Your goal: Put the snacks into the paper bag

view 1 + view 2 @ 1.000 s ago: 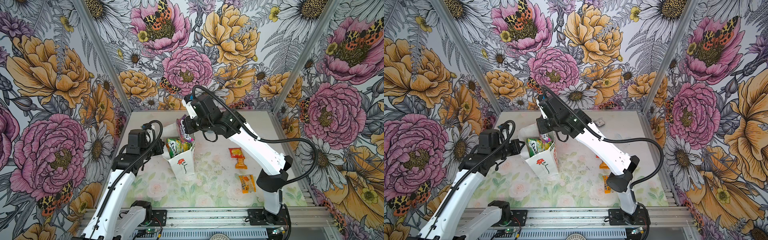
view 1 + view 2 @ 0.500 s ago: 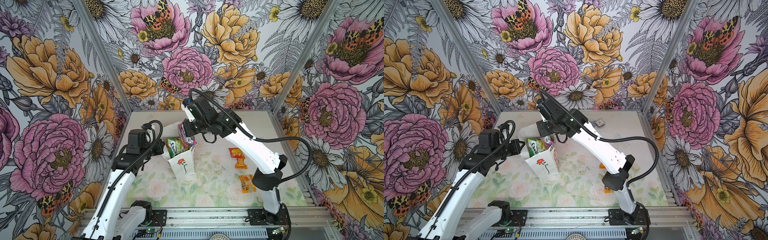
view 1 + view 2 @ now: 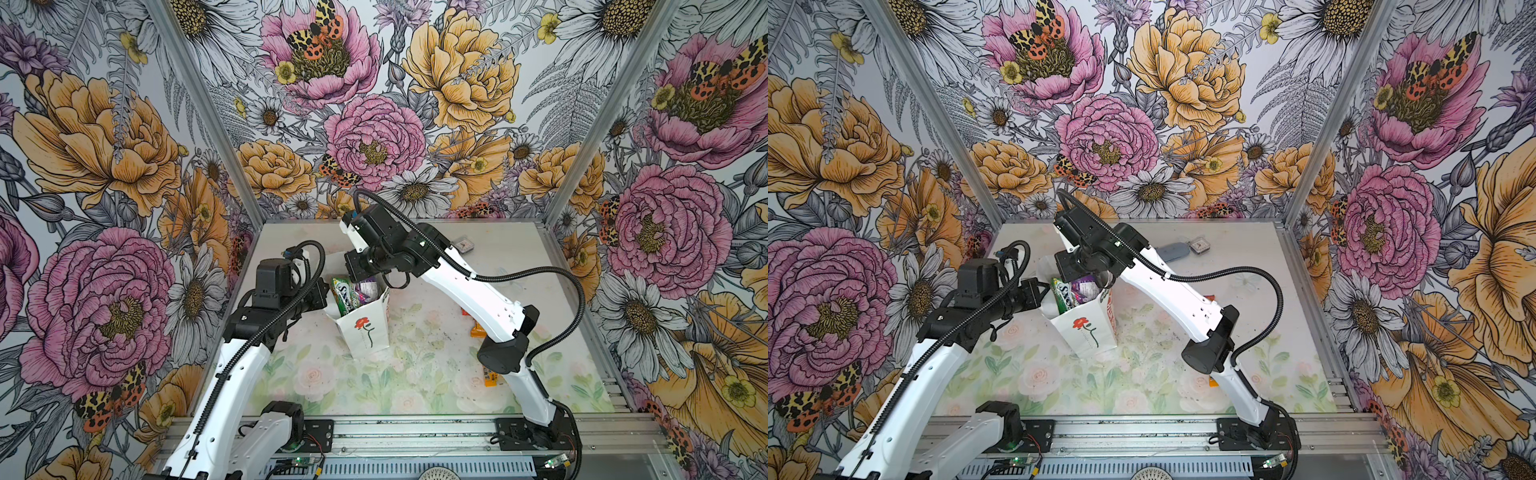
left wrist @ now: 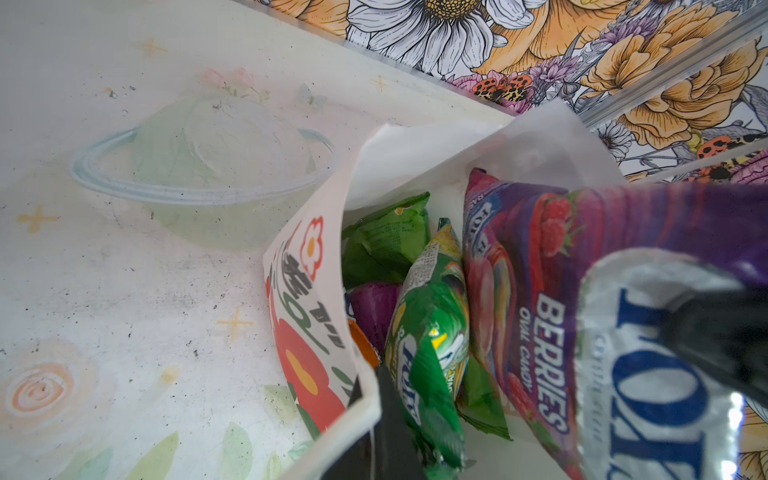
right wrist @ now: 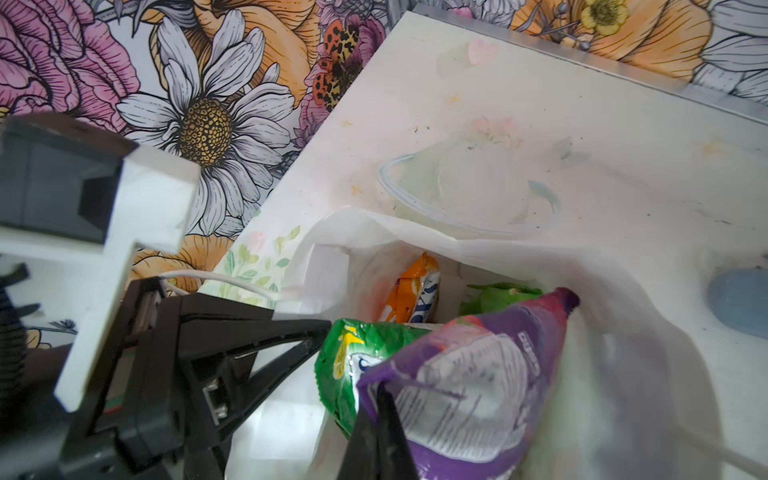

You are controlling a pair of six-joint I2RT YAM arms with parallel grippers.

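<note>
Purple pouch (image 5: 469, 374) half inside paper bag (image 3: 365, 332) mouth, 9 o'clock of table (image 3: 415, 374) centre | right gripper (image 5: 380, 419) clamped on pouch edge | left gripper (image 5: 316, 332) apparently pinching bag rim at its 9 o'clock

The pale floral surface (image 3: 374, 386) carries the paper bag (image 3: 368, 336) standing left of centre, orange packets (image 3: 478, 331) to the right and a square tag (image 3: 464, 245) far right.

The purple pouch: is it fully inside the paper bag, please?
Partly: the purple pouch dips into the paper bag, its top sticking out, pinched by the right hand.
</note>
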